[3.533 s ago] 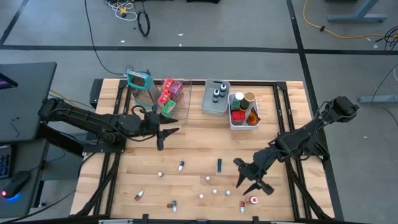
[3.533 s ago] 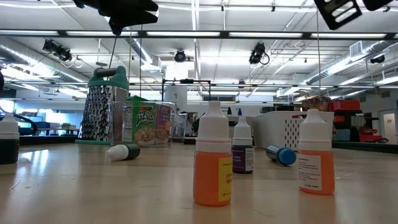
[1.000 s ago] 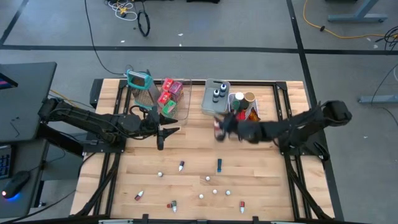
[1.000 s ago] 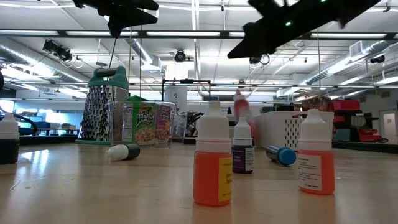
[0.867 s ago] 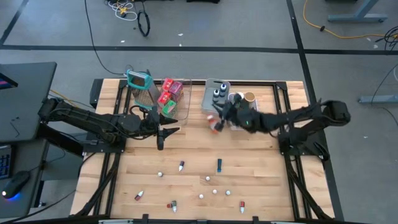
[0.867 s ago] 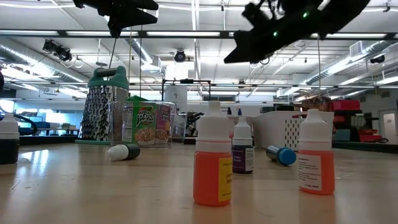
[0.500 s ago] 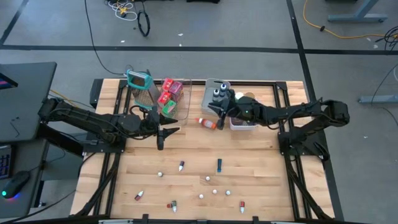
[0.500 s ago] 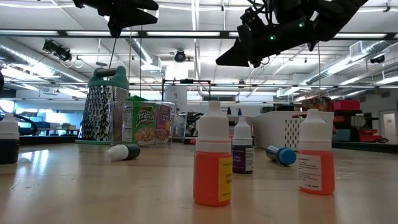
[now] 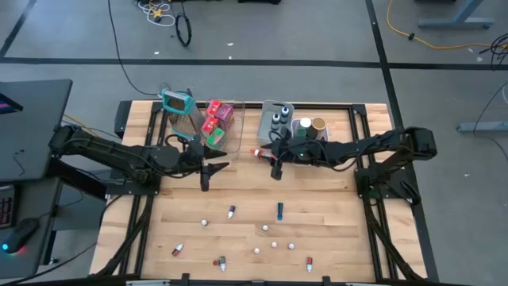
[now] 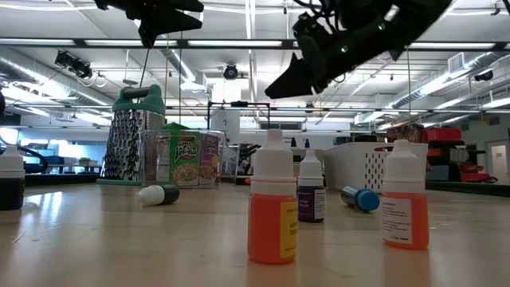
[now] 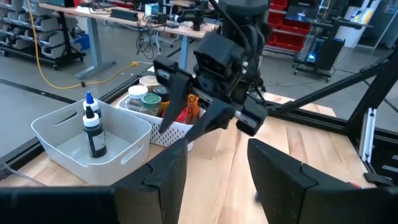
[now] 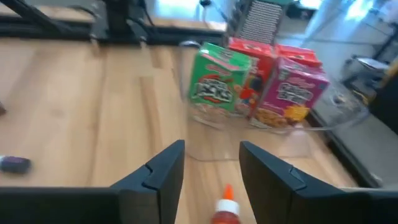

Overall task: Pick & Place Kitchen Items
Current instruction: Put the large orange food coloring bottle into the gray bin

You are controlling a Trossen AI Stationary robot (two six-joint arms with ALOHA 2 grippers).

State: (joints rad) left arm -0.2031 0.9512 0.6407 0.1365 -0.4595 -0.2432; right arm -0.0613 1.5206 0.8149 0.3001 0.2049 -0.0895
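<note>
I see a light brown wooden table (image 9: 254, 191). The grater (image 9: 179, 107) has a teal frame. Green, red and pink boxes (image 12: 258, 84) sit in the clear bin (image 9: 230, 127). My nearest bottle (image 10: 272, 209) is orange with a white cap. Both arms are black.

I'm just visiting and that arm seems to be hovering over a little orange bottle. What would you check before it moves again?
1. Right gripper free to grasp: ok, fingers apart, nothing between them.
2. Orange bottle in a bin: not ok, it lies on the table beside the grey bin.
3. Room in the grey bin: ok, few bottles inside.
4. Left gripper out of the way: ok, open and empty, by the clear bin.
5. Bottle cap tight: cannot tell.
</note>
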